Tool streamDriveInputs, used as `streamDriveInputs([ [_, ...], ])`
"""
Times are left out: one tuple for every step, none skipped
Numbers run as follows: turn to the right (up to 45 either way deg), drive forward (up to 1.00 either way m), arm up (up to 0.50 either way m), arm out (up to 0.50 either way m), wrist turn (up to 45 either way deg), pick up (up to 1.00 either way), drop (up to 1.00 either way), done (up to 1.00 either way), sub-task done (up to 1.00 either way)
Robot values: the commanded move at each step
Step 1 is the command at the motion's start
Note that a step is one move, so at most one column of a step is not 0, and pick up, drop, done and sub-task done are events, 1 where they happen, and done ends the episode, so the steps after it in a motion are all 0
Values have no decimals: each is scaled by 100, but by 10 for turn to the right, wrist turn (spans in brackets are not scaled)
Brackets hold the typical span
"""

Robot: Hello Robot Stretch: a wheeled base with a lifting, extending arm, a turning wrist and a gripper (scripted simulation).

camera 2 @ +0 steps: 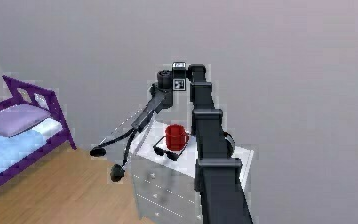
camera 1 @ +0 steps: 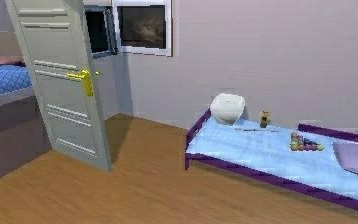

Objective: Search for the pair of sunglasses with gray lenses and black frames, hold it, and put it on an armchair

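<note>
I am working outward from the near edge of the arm side view, where the arm [camera 2: 219, 165], a dark square-section bar, is rising across a white dresser [camera 2: 157, 190] with flat drawer fronts and small knobs. On its smooth top the sunglasses [camera 2: 168, 152] are lying as a small dark shape, thin-framed and low, just beside a glossy red cup [camera 2: 175, 136] that is standing upright behind them. That is the task's thing, and it is resting on the dresser, not in hand.

The gripper [camera 2: 107, 163] is hanging off the dresser's left side, its two thin fingers slanting down with only floor and wall behind the tips, so I am judging that it is holding nothing. Whether the fingers are apart or together I cannot tell.

For the pick, I am reckoning the wrist needs bringing back over the top and lowering beside the cup. The frames are looking slim and slippery, so I am planning to take them across the bridge, low and slow. I am also minding the cup, which looks light enough to tip at a nudge.

Farther out, a purple-framed bed [camera 2: 12, 150] with a soft blue sheet is carrying a plump lilac pillow [camera 2: 17, 122]. In the forward view the wood floor is leading to a panelled white door [camera 1: 62, 90] with a yellow handle [camera 1: 82, 80], and a white-framed window [camera 1: 142, 25] beyond it.
</note>
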Motion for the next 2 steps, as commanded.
streamDriveInputs([
  [0,0,0,0,450,0,0,0,0],
  [0,0,0,0,450,0,0,0,0],
])
